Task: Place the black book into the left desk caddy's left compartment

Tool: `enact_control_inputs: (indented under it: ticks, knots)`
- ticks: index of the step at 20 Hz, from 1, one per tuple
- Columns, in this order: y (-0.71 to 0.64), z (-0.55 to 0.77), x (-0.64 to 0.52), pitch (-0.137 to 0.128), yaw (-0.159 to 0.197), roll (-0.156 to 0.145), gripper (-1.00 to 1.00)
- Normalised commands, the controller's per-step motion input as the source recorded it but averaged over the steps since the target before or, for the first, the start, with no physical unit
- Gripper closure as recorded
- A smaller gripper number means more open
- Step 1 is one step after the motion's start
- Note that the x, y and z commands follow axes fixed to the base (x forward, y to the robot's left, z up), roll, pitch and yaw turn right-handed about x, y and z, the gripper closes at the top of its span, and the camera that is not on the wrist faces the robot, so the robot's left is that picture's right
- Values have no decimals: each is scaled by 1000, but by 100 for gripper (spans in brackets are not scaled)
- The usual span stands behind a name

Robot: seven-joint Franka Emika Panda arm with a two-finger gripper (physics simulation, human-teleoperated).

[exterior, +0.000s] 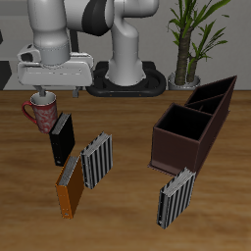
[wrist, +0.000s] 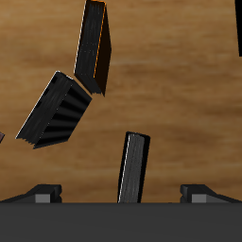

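The black book (exterior: pixel 62 139) stands on edge on the wooden table beside a red mug (exterior: pixel 41 116). In the wrist view the black book (wrist: pixel 133 168) shows below, narrow edge up, between my two fingertips. My gripper (exterior: pixel 45 95) hangs open above the mug and the book, touching neither; in the wrist view the gripper (wrist: pixel 123 193) holds nothing. The dark brown left desk caddy (exterior: pixel 175 149) stands across the table, far from the gripper, and its open compartments look empty.
An orange-brown book (exterior: pixel 69 187) and a grey-and-white striped book (exterior: pixel 97 160) stand just in front of the black book. A second striped book (exterior: pixel 175 199) stands before the caddy. A potted plant (exterior: pixel 190 39) is at the back.
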Motion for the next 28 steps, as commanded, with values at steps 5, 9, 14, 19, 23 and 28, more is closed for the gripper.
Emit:
enact_control_inputs:
  ticks: [5, 9, 14, 19, 23, 28]
  knots:
    - [-230, -277, -92, -4, -23, -30, -100]
    - [-154, -412, -60, 0, -8, -45, -100]
    - [11, -561, -129, -6, 9, 1, -100]
    - [27, -415, -30, 18, -1, -11, -100]
    - [-33, -308, 19, 40, -1, -9, -100]
    - [-122, -324, 61, 46, -21, -28, -100]
